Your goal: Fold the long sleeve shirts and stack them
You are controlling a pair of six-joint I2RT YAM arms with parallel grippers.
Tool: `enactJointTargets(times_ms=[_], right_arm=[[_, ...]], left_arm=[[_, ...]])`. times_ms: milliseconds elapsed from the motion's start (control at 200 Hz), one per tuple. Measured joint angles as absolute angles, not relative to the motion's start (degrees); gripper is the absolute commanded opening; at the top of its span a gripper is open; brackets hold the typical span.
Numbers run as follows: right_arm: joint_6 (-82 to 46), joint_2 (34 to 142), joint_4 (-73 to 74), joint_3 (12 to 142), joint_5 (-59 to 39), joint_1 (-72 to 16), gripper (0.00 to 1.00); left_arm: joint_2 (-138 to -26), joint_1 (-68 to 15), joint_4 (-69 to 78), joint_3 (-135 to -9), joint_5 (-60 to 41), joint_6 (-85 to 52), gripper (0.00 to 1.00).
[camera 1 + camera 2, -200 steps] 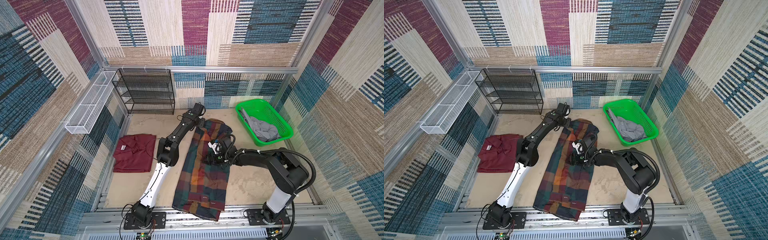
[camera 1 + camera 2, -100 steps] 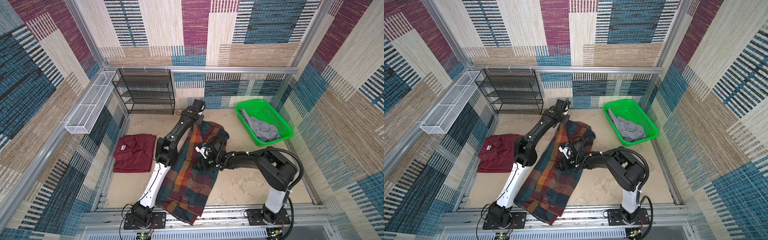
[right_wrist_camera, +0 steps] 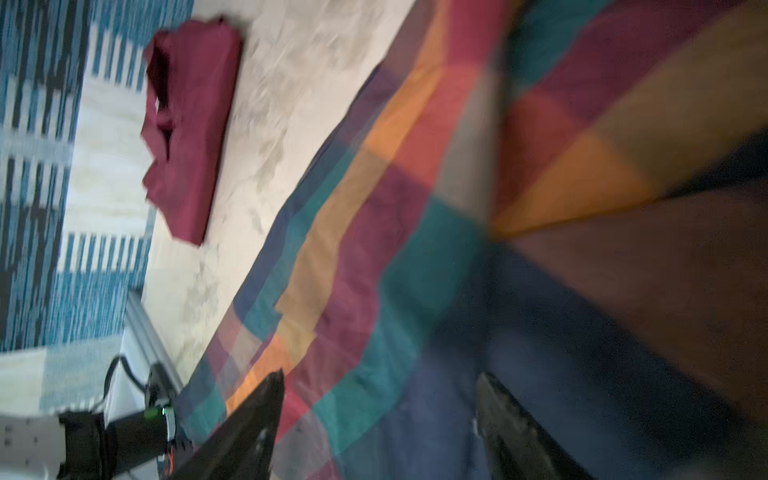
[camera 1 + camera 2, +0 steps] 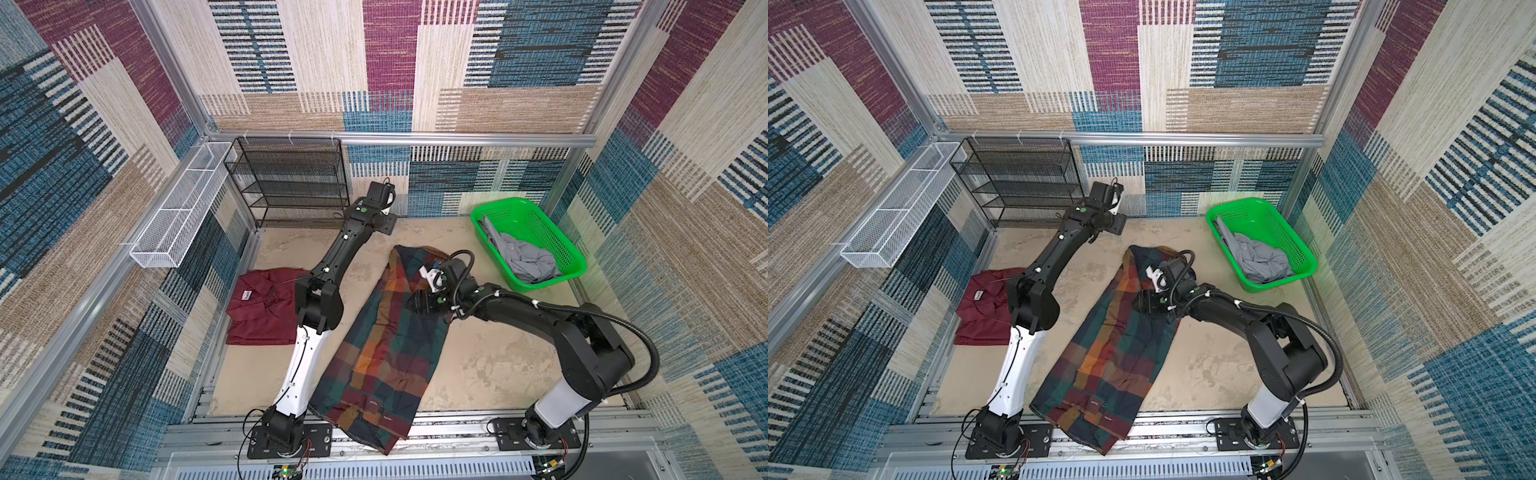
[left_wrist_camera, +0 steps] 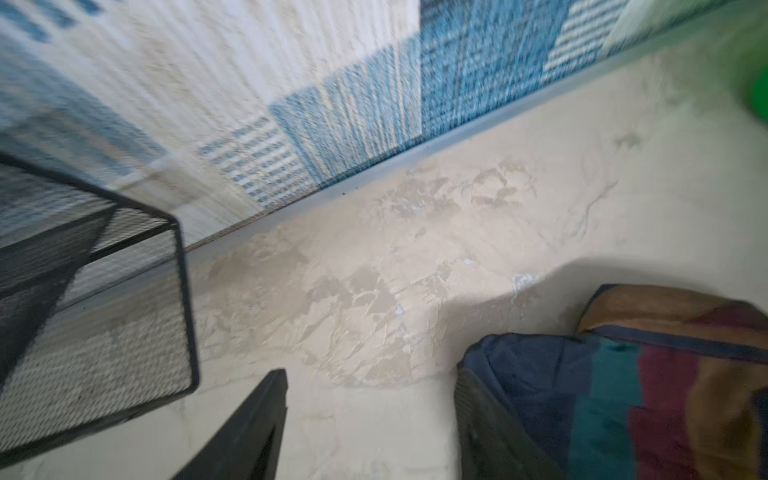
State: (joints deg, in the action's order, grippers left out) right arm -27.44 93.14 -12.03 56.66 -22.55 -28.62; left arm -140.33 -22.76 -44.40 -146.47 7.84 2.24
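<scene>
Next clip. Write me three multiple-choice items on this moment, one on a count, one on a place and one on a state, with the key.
1. How many shirts lie on the table outside the green basket?
A. one
B. two
C. three

2. Where is the grey shirt?
A. in the green basket
B. spread flat on the table
C. hanging off the table's front edge

3. What state is the left gripper in?
A. shut on cloth
B. out of every view
C. open, with nothing between its jaws

Key:
1 B: only the plaid shirt and the maroon shirt lie on the table.
2 A: it sits crumpled inside the basket in both top views.
3 C: the left wrist view shows the jaws apart with bare table between them.
</scene>
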Motion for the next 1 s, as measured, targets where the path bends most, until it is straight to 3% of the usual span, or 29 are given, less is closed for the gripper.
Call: enactJointTargets(times_ms=[120,170,305,651,796,891,1002], right_arm=[[-29.54,93.23,-15.90,59.51,-17.78,-22.35,0.75],[-30.33,94.02,-16.67,60.42,-16.34,-20.23,0.74],[-32.64,98.32,-18.61,63.70,-9.93,-15.53,0.73],[-32.91,107.48,-18.90,69.08,0.05,-14.63,0.63],[-32.88,108.53,-17.80,69.17,0.38,-14.70,0.45],[-32.77,109.56,-16.51,70.41,-0.16,-14.70,0.28],[-32.64,111.24,-15.75,72.20,-0.51,-14.70,0.17]], left_arm=[[-136.14,-21.76,-44.97,-143.13,3.22,-2.52,0.71],[-136.22,-22.35,-46.37,-142.98,0.89,-4.73,0.79],[-136.49,-24.51,-51.55,-140.88,-5.72,-10.20,0.81],[-119.44,-33.95,-51.77,-104.86,-7.38,-17.54,0.87],[-115.72,-37.19,-46.76,-94.04,-9.41,-21.21,0.88],[-116.75,-39.68,-44.10,-90.61,-10.85,-22.35,0.88],[-117.62,-41.01,-40.64,-86.43,-10.79,-23.18,0.88]])
